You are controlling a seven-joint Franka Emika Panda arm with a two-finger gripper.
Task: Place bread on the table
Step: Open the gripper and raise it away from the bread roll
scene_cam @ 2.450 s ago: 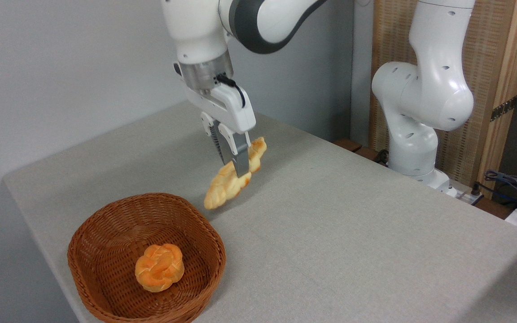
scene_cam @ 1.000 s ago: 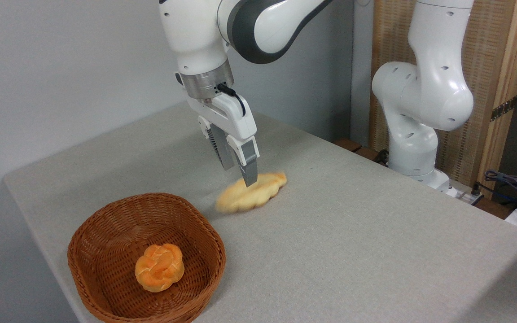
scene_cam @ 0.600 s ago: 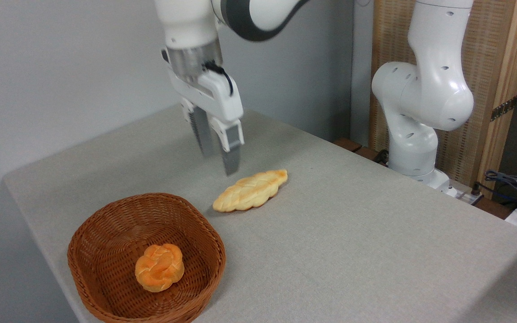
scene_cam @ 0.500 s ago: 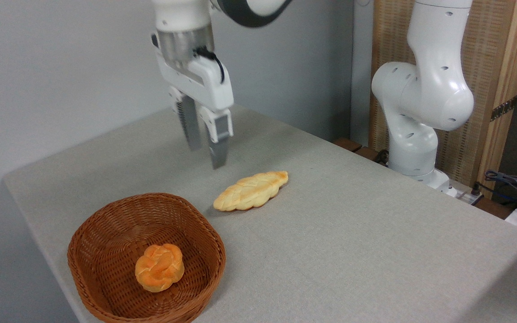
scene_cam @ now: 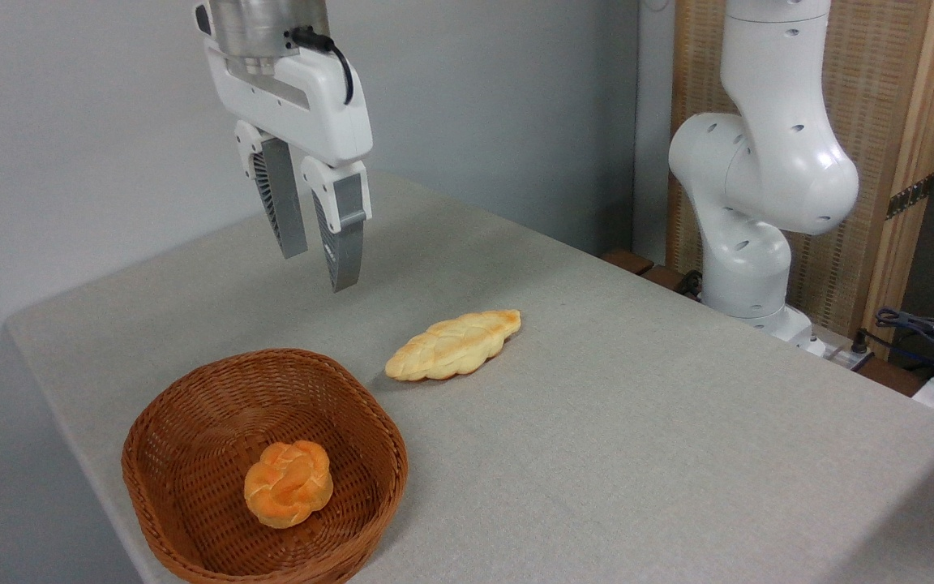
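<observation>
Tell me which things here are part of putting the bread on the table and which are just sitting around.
Part of the job: bread, lying on the table; gripper, fingers open and empty.
Just there: wicker basket; round roll inside it.

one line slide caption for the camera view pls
Bread lies flat on the table beside the basket, open hand raised above.

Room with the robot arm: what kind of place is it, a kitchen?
Probably a robot lab, not a kitchen. A white robot arm is bolted beside a cloth-covered table, loose cables lie at the right, and there are no cooking things.
</observation>
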